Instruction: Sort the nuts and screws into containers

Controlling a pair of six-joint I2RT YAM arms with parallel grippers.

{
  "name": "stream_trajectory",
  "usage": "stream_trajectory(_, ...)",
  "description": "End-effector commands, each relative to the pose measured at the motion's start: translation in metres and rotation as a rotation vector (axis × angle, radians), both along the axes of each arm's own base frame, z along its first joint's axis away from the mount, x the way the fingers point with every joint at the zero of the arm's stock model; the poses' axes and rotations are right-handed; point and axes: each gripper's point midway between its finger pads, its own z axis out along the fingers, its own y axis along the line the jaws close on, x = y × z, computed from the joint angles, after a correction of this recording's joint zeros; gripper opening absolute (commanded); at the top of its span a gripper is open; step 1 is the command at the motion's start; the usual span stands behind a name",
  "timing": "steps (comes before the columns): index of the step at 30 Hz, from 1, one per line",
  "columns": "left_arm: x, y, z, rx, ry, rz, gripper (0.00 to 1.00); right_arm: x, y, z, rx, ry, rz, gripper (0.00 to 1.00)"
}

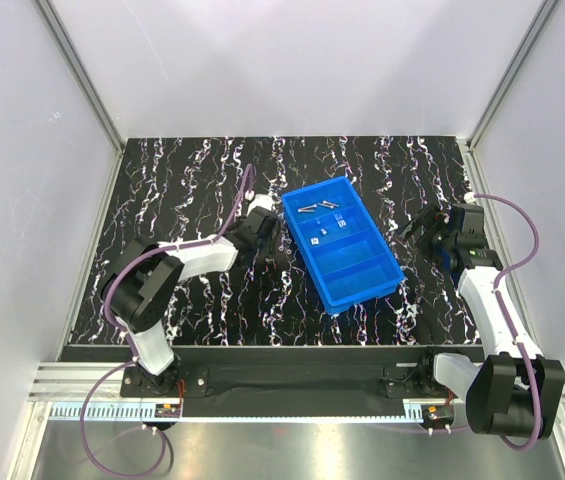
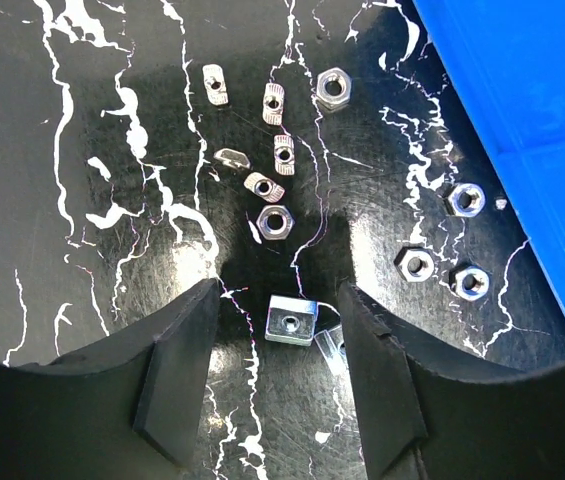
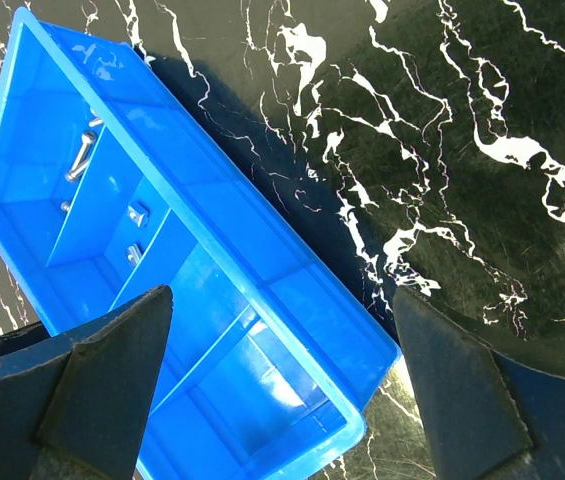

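The blue tray (image 1: 357,275) lies mid-table. Its far compartment holds a few screws (image 1: 317,208), and the one beside it holds nuts (image 1: 322,237). Both also show in the right wrist view: screws (image 3: 82,155) and nuts (image 3: 139,213). Several loose nuts (image 2: 274,221) lie on the black table left of the tray (image 2: 532,100). My left gripper (image 2: 280,305) is open, low over the table, with a square nut (image 2: 291,320) between its fingers and untouched. A second nut (image 2: 332,343) is half hidden by the right finger. My right gripper (image 3: 280,300) is open and empty above the tray's near right corner.
The black marbled table (image 1: 192,180) is enclosed by white walls on three sides. Hex nuts (image 2: 414,263) lie close to the tray's left wall. My left arm (image 1: 202,255) reaches across the table's left half; my right arm (image 1: 487,290) stands along the right edge.
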Motion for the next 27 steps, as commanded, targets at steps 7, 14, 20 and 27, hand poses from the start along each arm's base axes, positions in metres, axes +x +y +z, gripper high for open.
stream_trajectory(7, -0.008, 0.004, -0.012, -0.024, 0.021, 0.015, 0.54, 0.004, -0.002, 0.004, -0.02, -0.015, 0.002, 1.0)
stream_trajectory(14, -0.012, 0.007, -0.019, -0.008, 0.041, 0.016, 0.46, 0.004, -0.001, 0.005, -0.015, -0.02, 0.004, 1.0)
stream_trajectory(20, -0.008, 0.003, -0.022, -0.01, 0.036, 0.007, 0.26, 0.005, -0.001, 0.006, -0.015, -0.021, 0.004, 1.0)
stream_trajectory(27, -0.001, -0.008, 0.06, -0.139, -0.102, 0.015, 0.2, 0.004, -0.003, 0.009, -0.026, -0.024, -0.003, 1.0)
